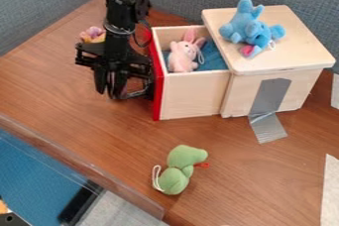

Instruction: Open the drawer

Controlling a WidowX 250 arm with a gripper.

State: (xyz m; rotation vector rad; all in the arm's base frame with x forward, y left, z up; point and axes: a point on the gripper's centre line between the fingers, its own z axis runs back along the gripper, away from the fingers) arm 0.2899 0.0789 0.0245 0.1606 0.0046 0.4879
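Drawer point(193, 94), drawn out of the left side of a pale wooden box point(303, 52) and standing open above the desk point(99, 143). Its red front panel point(157, 84) faces the tool point(111, 91), which hangs just beside it; whether the two touch cannot be told. The tool is partly open; whether it is gripping anything cannot be told either.

Handling (judged): the drawer is stiff, probably light to moderate in weight with its soft load, smooth enough to slide and not fragile. The natural hold is at the middle of the front panel, on its outer face or top edge, with the pull straight away from the box; a pull off to one side could make the drawer bind or turn the box. Opening appears largely or wholly achieved, though full travel cannot be judged.

Contents: one pink plush toy point(181, 57), upright, beside blue soft material point(211, 57) whose number of pieces is uncertain.

Surroundings: one box, its lid bearing blue plush point(243, 23), either one toy or two pressed together. One grey tape strip point(269, 96) runs down the box's side onto the desk. One green plush toy point(177, 170) lies on the desk, nearer the viewer and apart from the box. One small multicoloured toy point(92, 34) lies behind the arm. Two pale patches, point(330, 190) and point(335, 91), border the desk's right side.
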